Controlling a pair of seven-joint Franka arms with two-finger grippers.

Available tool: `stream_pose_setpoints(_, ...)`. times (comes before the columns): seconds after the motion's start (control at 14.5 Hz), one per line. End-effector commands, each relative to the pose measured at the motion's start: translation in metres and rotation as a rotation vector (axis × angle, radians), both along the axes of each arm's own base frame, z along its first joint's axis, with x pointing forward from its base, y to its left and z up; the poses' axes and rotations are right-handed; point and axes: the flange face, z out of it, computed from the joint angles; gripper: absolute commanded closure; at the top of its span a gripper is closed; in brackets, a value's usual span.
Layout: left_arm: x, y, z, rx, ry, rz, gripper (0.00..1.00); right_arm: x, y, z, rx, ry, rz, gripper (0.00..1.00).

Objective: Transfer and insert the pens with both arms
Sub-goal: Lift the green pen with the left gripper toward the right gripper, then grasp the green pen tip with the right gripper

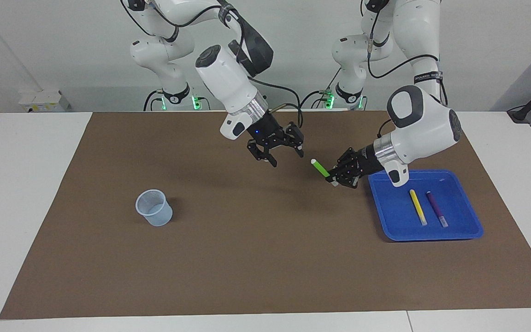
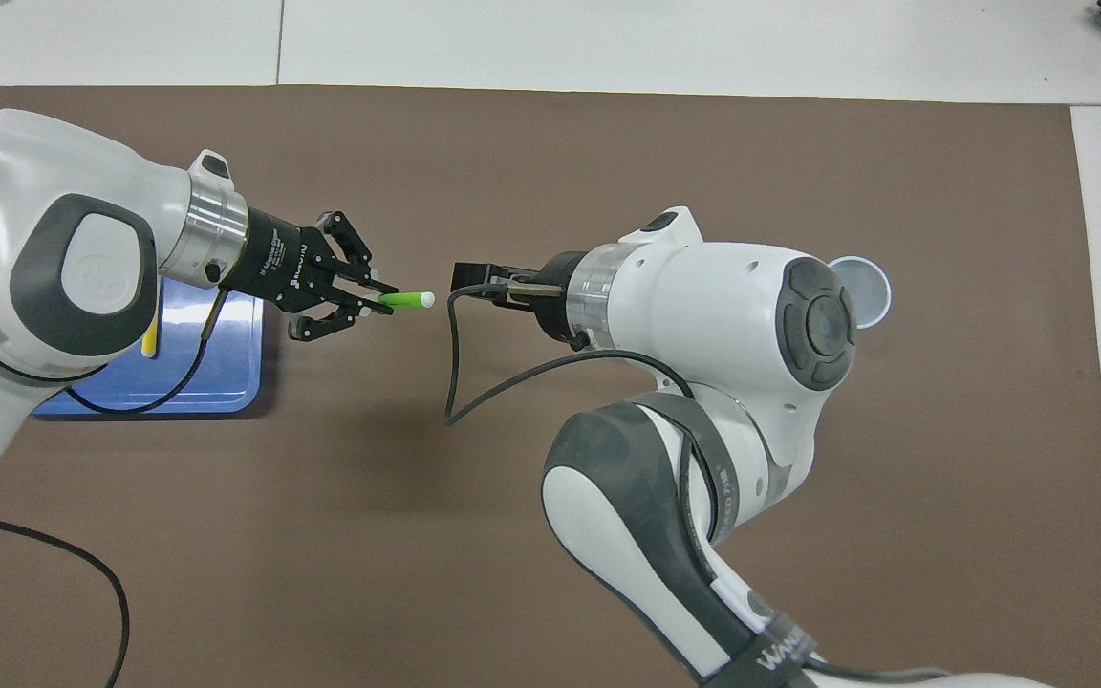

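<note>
Left gripper (image 1: 334,177) is clamped on one green pen (image 1: 320,168), held over the brown mat (image 1: 265,258) beside the blue tray (image 1: 431,233). Right gripper (image 1: 284,156), fingers apart, hangs just short of the pen's white tip. Two pens lie in the tray: one yellow pen (image 1: 417,206), one purple pen (image 1: 436,208). One cup (image 1: 154,208) stands toward the right arm's end.

A white table (image 1: 30,193) carries a large brown mat (image 1: 265,258) that covers most of its middle. On the mat, toward the right arm's end, stands a translucent bluish cup (image 1: 154,208), upright and open at the top. Toward the left arm's end a blue tray (image 1: 399,230) lies flat on the mat, well apart from the cup.
</note>
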Motion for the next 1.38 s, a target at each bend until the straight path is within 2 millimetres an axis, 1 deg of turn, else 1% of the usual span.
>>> stream_pose_setpoints(0.0, -0.007, -0.004, 0.003, -0.030, 0.039, 0.036, 1.00, 0.005, 0.000, -0.001, -0.005, -0.050, -0.004, 0.18)
stream_pose_setpoints(0.07, -0.009, -0.005, 0.003, -0.028, 0.040, 0.033, 1.00, 0.008, -0.003, 0.000, -0.004, -0.052, -0.011, 0.20)
stream_pose_setpoints(0.14, -0.013, -0.013, 0.002, -0.028, 0.040, 0.027, 1.00, 0.007, -0.002, 0.000, -0.003, -0.051, -0.010, 0.23)
stream_pose_setpoints(0.21, -0.013, -0.014, 0.001, -0.028, 0.038, 0.029, 1.00, 0.007, -0.003, 0.001, 0.006, -0.047, -0.016, 0.25)
stream_pose_setpoints(0.34, -0.012, -0.016, 0.003, -0.054, 0.037, 0.049, 1.00, 0.008, 0.001, 0.014, 0.032, -0.038, -0.033, 0.30)
stream_pose_setpoints(0.41, -0.012, -0.022, 0.003, -0.075, 0.040, 0.063, 1.00, 0.007, 0.006, 0.015, 0.045, -0.025, -0.052, 0.33)
stream_pose_setpoints(0.69, -0.014, -0.032, 0.004, -0.083, 0.061, 0.107, 1.00, 0.003, 0.014, 0.014, 0.050, -0.009, -0.054, 0.41)
stream_pose_setpoints(0.83, -0.014, -0.034, 0.004, -0.094, 0.079, 0.131, 1.00, -0.002, 0.021, 0.013, 0.049, -0.005, -0.043, 0.46)
stream_pose_setpoints(1.03, -0.010, -0.033, 0.007, -0.127, 0.102, 0.195, 1.00, -0.003, 0.022, 0.012, 0.048, -0.002, -0.041, 0.50)
stream_pose_setpoints(1.17, -0.011, -0.034, 0.007, -0.127, 0.103, 0.195, 1.00, -0.003, 0.022, 0.011, 0.046, -0.003, -0.038, 0.57)
stream_pose_setpoints(1.24, -0.012, -0.039, 0.007, -0.127, 0.102, 0.189, 1.00, -0.003, 0.022, 0.011, 0.045, -0.004, -0.037, 0.60)
stream_pose_setpoints(1.31, -0.012, -0.039, 0.007, -0.126, 0.102, 0.188, 1.00, -0.002, 0.021, 0.011, 0.044, -0.007, -0.034, 0.60)
